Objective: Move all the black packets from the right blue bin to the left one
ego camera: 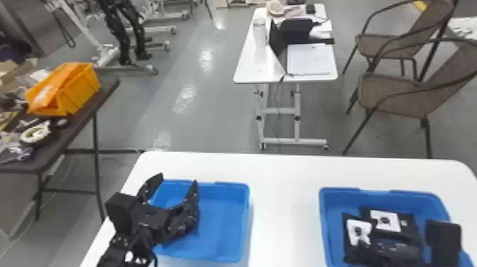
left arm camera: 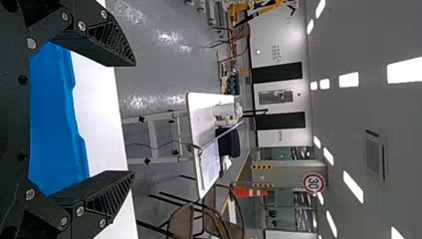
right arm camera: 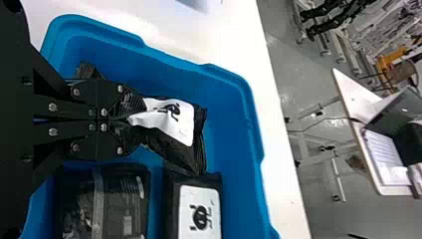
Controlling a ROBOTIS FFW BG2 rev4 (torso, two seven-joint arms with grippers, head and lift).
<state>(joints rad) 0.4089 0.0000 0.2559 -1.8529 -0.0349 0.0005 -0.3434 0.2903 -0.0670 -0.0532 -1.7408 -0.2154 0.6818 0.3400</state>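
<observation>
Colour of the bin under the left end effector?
Plain blue bin, no pattern visible; shows best in the head view.

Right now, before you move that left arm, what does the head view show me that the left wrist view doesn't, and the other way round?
Head view: the right bin, with labelled black packets in it, and an orange bin on a dark table.

Left wrist view: ceiling lights, a round sign and an orange barrier.

Both: the left gripper, open at the left bin, the white table, the far desk and chairs.
</observation>
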